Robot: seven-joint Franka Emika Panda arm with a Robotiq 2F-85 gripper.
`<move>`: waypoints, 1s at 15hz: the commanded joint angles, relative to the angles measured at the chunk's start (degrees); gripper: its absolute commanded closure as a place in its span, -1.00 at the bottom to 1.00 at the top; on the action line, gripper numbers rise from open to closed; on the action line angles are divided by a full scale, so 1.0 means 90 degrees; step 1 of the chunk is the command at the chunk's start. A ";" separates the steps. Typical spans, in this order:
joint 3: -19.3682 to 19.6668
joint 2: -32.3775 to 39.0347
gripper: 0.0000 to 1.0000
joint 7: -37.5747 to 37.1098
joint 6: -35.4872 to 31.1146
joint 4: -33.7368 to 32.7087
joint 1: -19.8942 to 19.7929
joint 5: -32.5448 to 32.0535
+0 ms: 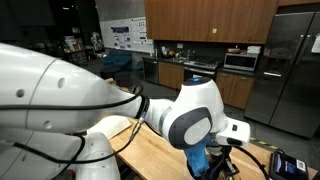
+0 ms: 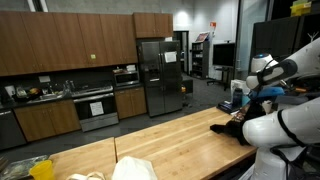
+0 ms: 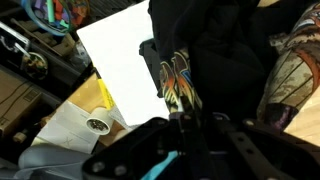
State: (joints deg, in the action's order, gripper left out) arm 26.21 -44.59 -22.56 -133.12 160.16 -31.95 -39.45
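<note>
At the left of the wrist view, a white sheet (image 3: 125, 55) lying flat, a pale roll (image 3: 97, 124) just beside its lower left corner. Further right, at centre, a dark cloth (image 3: 195, 45) with a streak of orange and blue print, bunched over the sheet's right edge. Right under it the pincer (image 3: 185, 120), jaws narrow and clamped on a fold of that cloth.

In an exterior view, from the left: a yellow thing (image 2: 40, 170) and a white bundle (image 2: 135, 168) at the near end of the wooden bench (image 2: 170, 135); behind, past the middle, a steel refrigerator (image 2: 160, 75) among brown cabinets; toward the right end, well apart from the bundle, the dark cloth (image 2: 226, 127) resting partly on the bench top, its upper part rising toward the white arm (image 2: 275, 70) at the right edge.

In an exterior view taken from close behind the robot: the arm (image 1: 190, 115) filling the left and middle, the pincer (image 1: 213, 160) low and right of centre above the bench (image 1: 150, 155), the cloth itself too dark to make out there
</note>
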 commanded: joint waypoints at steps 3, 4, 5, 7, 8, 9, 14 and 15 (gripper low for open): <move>-0.0371 0.1824 0.95 0.1214 -0.0808 -0.1118 0.0974 0.1832; -0.0534 0.2094 0.95 0.1411 -0.0754 -0.1343 0.1175 0.2199; -0.0644 0.2396 0.95 0.1668 -0.0575 -0.1645 0.1417 0.2547; -0.0834 0.3154 0.95 0.2103 -0.0317 -0.2271 0.1855 0.3168; -0.0867 0.3473 0.95 0.2387 -0.0290 -0.2482 0.2053 0.3471; -0.0858 0.3706 0.95 0.2796 -0.0301 -0.2611 0.2260 0.3849; -0.1512 0.4051 0.75 0.3817 -0.0784 -0.1839 0.2766 0.4418; -0.1689 0.4070 0.30 0.3877 -0.0755 -0.1658 0.2875 0.4424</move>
State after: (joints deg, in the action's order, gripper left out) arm 14.12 -7.39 8.69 -138.72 140.56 -8.15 -1.13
